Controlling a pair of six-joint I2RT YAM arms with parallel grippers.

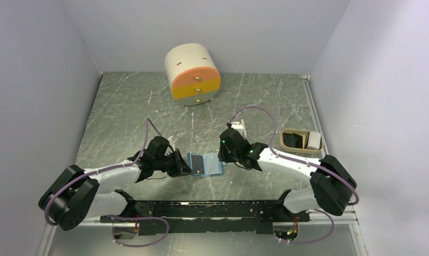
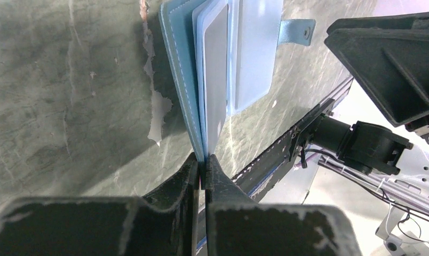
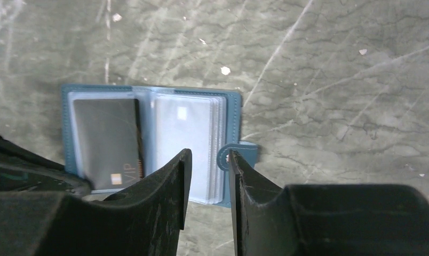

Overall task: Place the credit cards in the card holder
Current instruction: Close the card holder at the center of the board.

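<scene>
1. Pinching the edge of the open holder (image 2: 176, 69), my left claw (image 2: 203, 172) clamps it.
2. My right claw (image 3: 207, 178) hangs over its clasp (image 3: 240, 154), jaws apart.
3. Only the right wrist view shows the card's VIP print.

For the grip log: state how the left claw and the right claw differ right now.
The left claw is shut, pinching the card holder at its edge; the right claw stands open and grips nothing. The left claw is at the side holding the dark credit card; the right claw hangs over the clasp tab side. Both are black and close to the open holder.
</scene>
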